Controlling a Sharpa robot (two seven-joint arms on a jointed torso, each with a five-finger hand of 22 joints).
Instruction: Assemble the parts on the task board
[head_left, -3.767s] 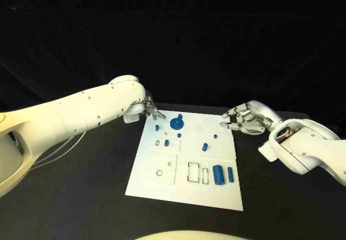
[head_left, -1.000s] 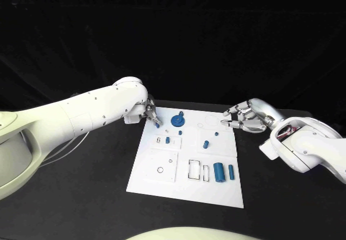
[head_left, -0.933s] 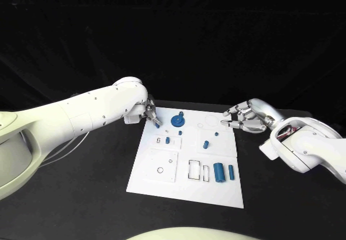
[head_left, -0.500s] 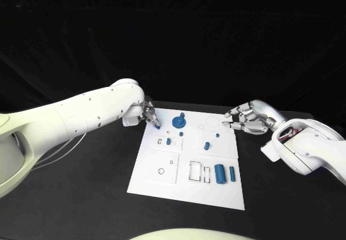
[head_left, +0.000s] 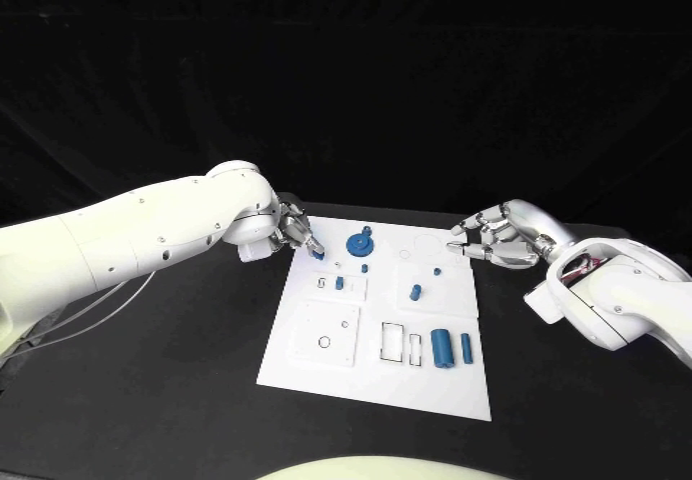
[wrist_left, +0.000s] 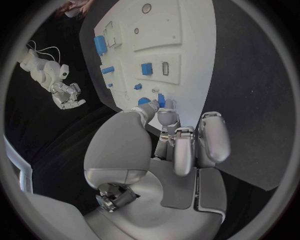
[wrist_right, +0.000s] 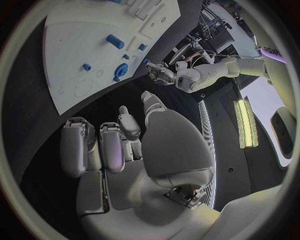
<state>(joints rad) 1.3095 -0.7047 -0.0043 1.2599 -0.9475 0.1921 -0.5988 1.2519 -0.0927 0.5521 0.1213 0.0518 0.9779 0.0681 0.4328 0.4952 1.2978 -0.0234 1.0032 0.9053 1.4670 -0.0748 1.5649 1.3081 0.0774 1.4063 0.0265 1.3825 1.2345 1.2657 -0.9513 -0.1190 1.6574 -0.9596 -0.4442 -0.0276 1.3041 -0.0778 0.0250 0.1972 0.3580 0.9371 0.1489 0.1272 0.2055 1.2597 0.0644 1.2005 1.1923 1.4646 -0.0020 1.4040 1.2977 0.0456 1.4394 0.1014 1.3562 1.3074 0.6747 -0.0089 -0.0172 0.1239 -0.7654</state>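
Note:
The white task board lies in the middle of the black table. My left hand is at its far left corner, and its fingertips pinch a small blue peg; the left wrist view shows that peg between thumb and finger at the board's edge. A blue gear stands just to the right of it. My right hand hovers off the board's far right corner, its fingers curled in on nothing. The right wrist view shows the gear and the left hand beyond it.
More blue parts sit on the board: a small peg, a block in a slot, an oblong piece and two cylinders near the front right. Empty outlined slots lie beside the cylinders. Black table surrounds the board.
My left hand has shifted a little at the board's far left corner onto the small blue peg and now pinches it. The right hand has stayed about where it was.

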